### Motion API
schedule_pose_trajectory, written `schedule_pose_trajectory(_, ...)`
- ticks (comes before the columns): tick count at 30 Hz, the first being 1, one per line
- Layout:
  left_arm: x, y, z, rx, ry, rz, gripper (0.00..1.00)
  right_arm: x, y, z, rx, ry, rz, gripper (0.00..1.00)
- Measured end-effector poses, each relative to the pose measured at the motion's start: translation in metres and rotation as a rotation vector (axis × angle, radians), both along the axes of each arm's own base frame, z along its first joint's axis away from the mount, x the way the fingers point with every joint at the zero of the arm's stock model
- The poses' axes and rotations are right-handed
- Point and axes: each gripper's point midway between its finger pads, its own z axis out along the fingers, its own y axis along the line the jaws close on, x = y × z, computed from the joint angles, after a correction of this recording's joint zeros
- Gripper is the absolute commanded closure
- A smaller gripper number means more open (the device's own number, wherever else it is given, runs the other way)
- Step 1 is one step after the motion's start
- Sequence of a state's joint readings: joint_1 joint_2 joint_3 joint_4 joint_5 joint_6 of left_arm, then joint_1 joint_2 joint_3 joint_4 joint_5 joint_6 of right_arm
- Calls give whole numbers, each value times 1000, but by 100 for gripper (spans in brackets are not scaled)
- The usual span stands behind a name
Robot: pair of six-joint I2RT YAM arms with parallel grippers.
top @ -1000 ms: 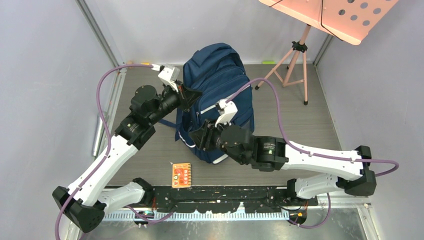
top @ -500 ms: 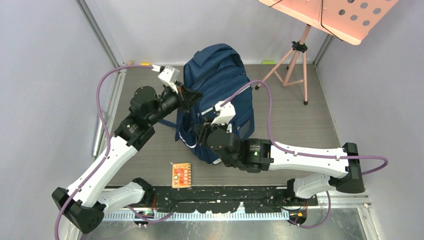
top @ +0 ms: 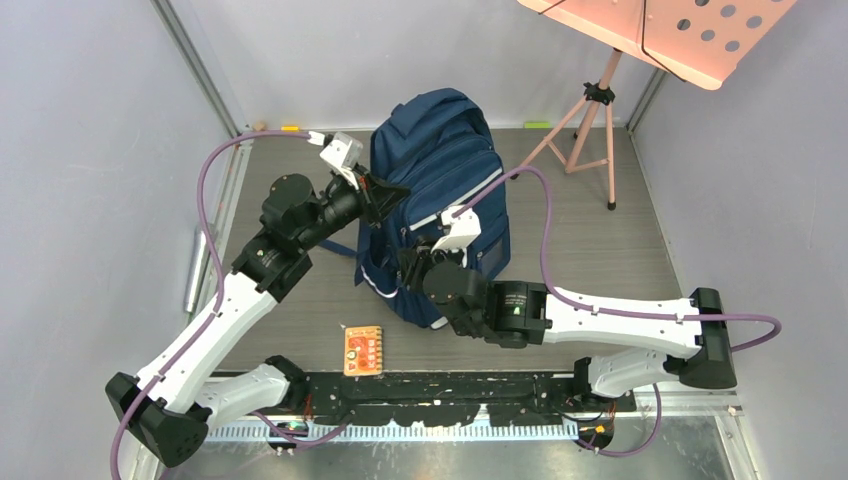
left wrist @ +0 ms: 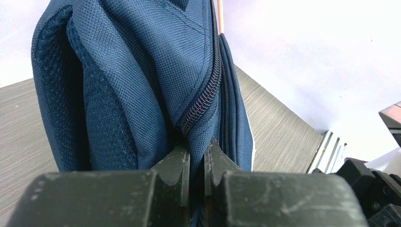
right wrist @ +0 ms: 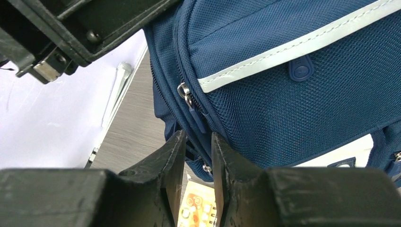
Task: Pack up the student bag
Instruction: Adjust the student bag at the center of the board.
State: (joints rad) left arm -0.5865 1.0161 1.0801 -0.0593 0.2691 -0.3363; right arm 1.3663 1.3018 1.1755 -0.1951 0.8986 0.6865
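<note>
**Ana:** From above, where is the bag?

**Ben:** The bag [top: 440, 150] stands upright in the middle of the desk [top: 600, 250], toward the far side. An orange card [top: 362, 350] lies near its front. The left pincer [top: 385, 190] is against the bag's left side, fairly high. The right pincer [top: 408, 262] is at the lower front, on the same side.

**Ana:** And the left wrist camera?

**Ben:** The left pincer is clamped on a fold of the bag's cloth. It sits right below the zip [left wrist: 205, 97], which runs up and away from the fingers with its teeth meshed. I'd judge it an anchor. It should hold firm and draw the cloth slightly outward so the track lies taut.

**Ana:** The right wrist camera?

**Ben:** The fingers stand a narrow gap apart, straddling the bag's seam. A pull [right wrist: 189, 101] hangs just above them. I cannot tell whether they clamp anything.

**Ana:** So what is the step?

**Ben:** Probably opening the zip, since nothing can go in until then.

**Ana:** How should it be done?

**Ben:** Take the pull's tab itself, not the cloth beside it. Draw it along the track, not away from the bag. A sideways tug could jam the slider or tip the bag, so the left hold matters.
</note>
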Motion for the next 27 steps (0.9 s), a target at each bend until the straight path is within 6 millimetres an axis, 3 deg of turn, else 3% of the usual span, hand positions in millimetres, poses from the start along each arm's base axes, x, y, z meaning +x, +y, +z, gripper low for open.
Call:
schedule_pose_trajectory(10, 0, -4, 0, -13, -31, -26, 100, 12, -4, -7, 6, 4, -20, 76)
schedule_pose_trajectory(27, -6, -10, 0, -12, -57, -66, 100, 21, -22, -10, -38, -46, -56, 79)
